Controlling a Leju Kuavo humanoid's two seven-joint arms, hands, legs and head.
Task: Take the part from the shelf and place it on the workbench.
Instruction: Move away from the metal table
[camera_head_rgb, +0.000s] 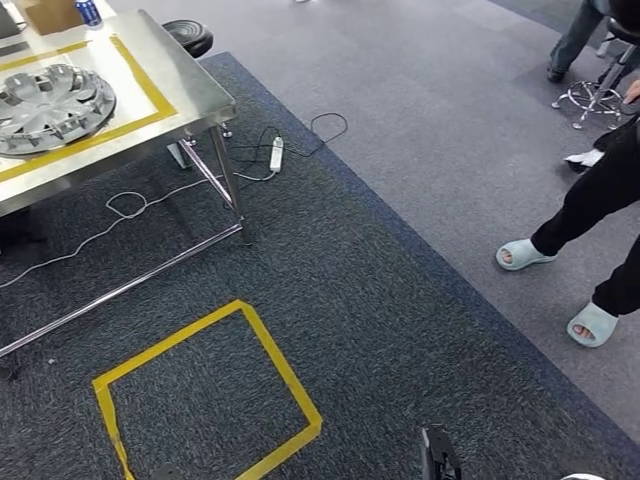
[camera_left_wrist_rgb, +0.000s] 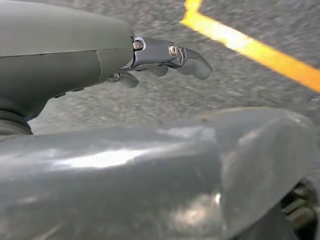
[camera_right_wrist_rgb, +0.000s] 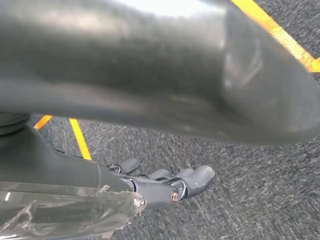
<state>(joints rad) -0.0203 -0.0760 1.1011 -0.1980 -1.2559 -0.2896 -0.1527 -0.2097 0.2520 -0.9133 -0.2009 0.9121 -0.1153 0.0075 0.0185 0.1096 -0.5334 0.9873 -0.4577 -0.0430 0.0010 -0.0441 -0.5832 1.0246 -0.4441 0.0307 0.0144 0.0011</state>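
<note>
The part (camera_head_rgb: 51, 105), a grey wheel cover with many spokes, lies flat on the steel counter (camera_head_rgb: 198, 92), inside the yellow tape frame (camera_head_rgb: 143, 82) and closer to the counter's left edge than to its near right corner; no hand touches it. So the placing looks already done, or this is another piece of the same kind; I cannot tell which, and no shelf appears in the head view.

The left hand (camera_left_wrist_rgb: 162, 57) hangs over the carpet, its fingers (camera_left_wrist_rgb: 194, 62) stretched out, a little apart and holding nothing; the right hand (camera_right_wrist_rgb: 166, 182) hangs in the same way, fingers (camera_right_wrist_rgb: 200, 176) loosely extended and empty.

On the floor, a yellow tape square (camera_head_rgb: 207, 395) marks a standing place in front of the counter; a white power strip (camera_head_rgb: 276, 153) with its cables lies near the counter leg; a person's legs in pale slippers (camera_head_rgb: 521, 254) stand at the right.

For the step in hand, I judge that the robot should turn slowly, keep both arms close to the body, and keep its feet away from the cables and from the person.
</note>
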